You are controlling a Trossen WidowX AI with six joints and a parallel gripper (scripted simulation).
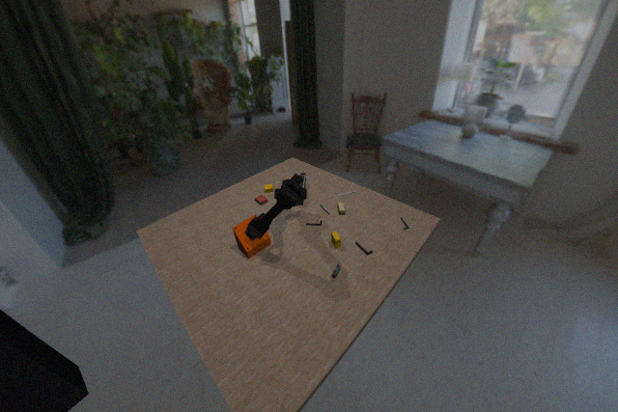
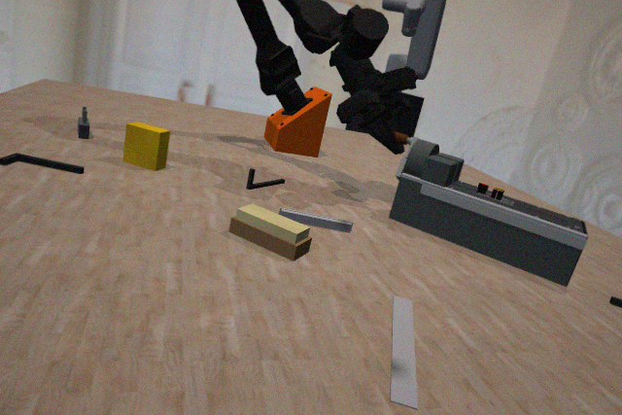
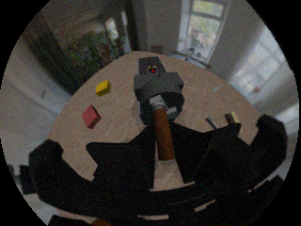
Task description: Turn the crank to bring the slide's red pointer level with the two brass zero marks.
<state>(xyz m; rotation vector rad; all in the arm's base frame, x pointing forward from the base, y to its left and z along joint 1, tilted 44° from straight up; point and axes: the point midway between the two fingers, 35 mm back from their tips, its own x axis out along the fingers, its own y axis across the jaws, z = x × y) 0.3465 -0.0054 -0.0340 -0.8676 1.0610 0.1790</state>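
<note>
The grey machine (image 2: 477,234) (image 3: 151,62) stands on the table, largely hidden behind the arm in the top view. Its brown crank handle (image 2: 401,137) (image 3: 163,134) sticks out from the round hub toward the arm. My gripper (image 2: 396,142) (image 3: 159,122) is shut on this handle. The small red pointer (image 2: 482,186) (image 3: 153,72) is on top of the machine. The brass marks (image 2: 498,191) are close by; in the exterior view the pointer appears beside them, on the crank side, not level. In the wrist view it also appears slightly nearer the crank; exact gap is too small to tell.
A red block (image 1: 261,199) (image 3: 91,117) and a yellow block (image 1: 268,188) (image 3: 102,88) lie left of the machine in the wrist view. A cream-and-brown block (image 2: 271,230), a grey bar (image 2: 316,220), a pale strip (image 2: 404,355) and an upright yellow block (image 2: 144,146) are on the other side.
</note>
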